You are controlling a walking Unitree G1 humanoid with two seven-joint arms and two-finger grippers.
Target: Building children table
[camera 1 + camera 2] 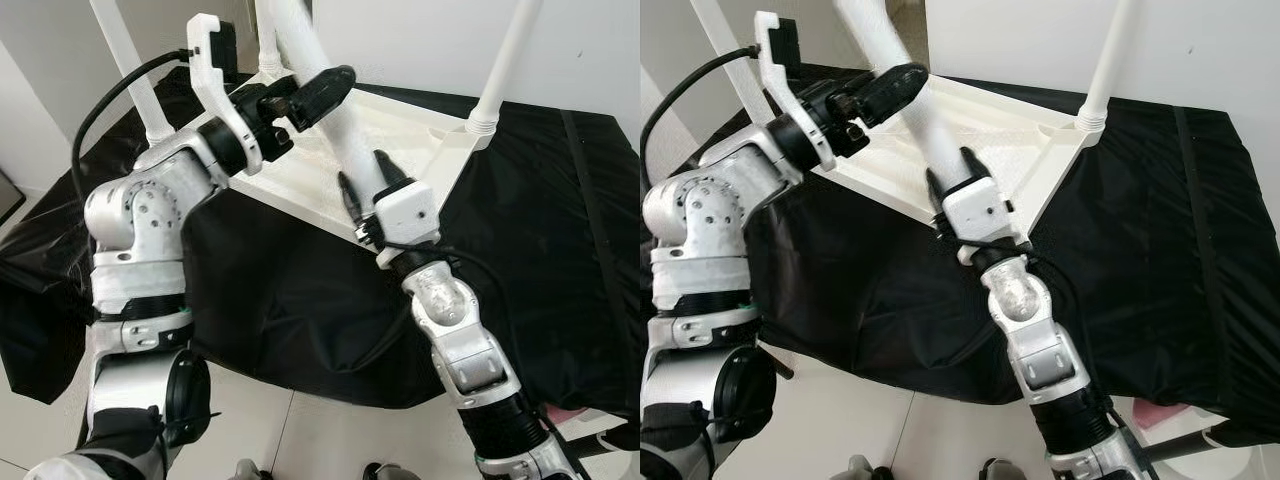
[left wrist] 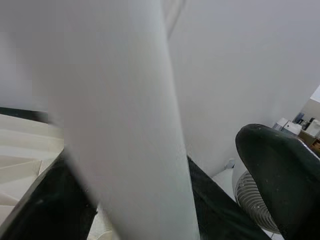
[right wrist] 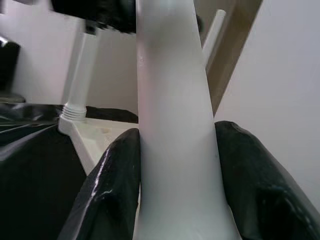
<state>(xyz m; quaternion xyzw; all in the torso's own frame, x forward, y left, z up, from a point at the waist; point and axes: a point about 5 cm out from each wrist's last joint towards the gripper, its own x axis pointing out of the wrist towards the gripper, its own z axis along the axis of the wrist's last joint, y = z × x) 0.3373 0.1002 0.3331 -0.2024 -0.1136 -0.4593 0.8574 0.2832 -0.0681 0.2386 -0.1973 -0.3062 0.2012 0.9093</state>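
A white children's table (image 1: 300,172) lies upside down on a black cloth, with three legs (image 1: 505,60) standing up from its corners. A loose white table leg (image 1: 338,135) leans over the near corner. My right gripper (image 1: 365,182) is shut on its lower part; in the right wrist view both fingers (image 3: 110,195) press against the leg (image 3: 175,125). Higher up, my left gripper (image 1: 315,100) reaches around the same leg. In the left wrist view the leg (image 2: 125,125) lies between the fingers, with a gap to one finger (image 2: 280,170), so this gripper is open.
The black cloth (image 1: 540,250) covers the low surface under the table and hangs over its near edge. White floor (image 1: 290,440) lies in front of it and a white wall behind. A fan (image 2: 252,200) stands on the floor by the wall.
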